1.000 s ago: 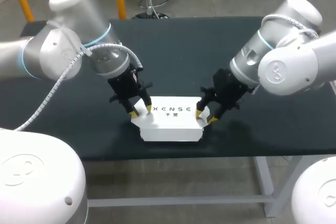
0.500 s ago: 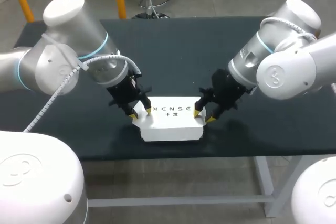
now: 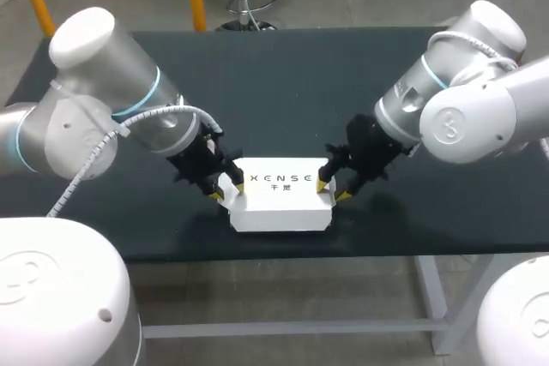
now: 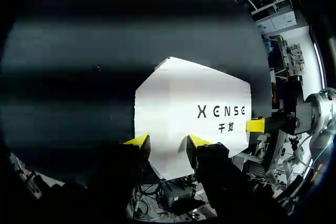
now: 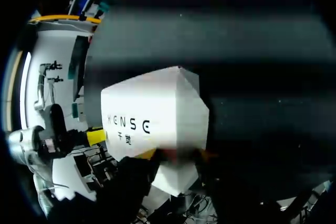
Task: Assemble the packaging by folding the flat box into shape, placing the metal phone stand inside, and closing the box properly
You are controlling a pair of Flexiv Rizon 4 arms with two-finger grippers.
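Here, my left arm comes in low over the dark table (image 3: pixel 283 75). The left gripper (image 3: pixel 225 191) sits at the left end of the white box (image 3: pixel 279 205), released, its fingers parted with the box's raised left end between them. The box lies near the table's front edge, between the two grippers, its printed face up. At its right end the right gripper (image 3: pixel 332 189) is likewise unclenched, its yellow tips astride the box's right corner. From the left wrist, the box (image 4: pixel 184 93) lies just ahead of the spread left gripper (image 4: pixel 168 141). From the right wrist, the box (image 5: pixel 152 108) lies close ahead of that gripper.
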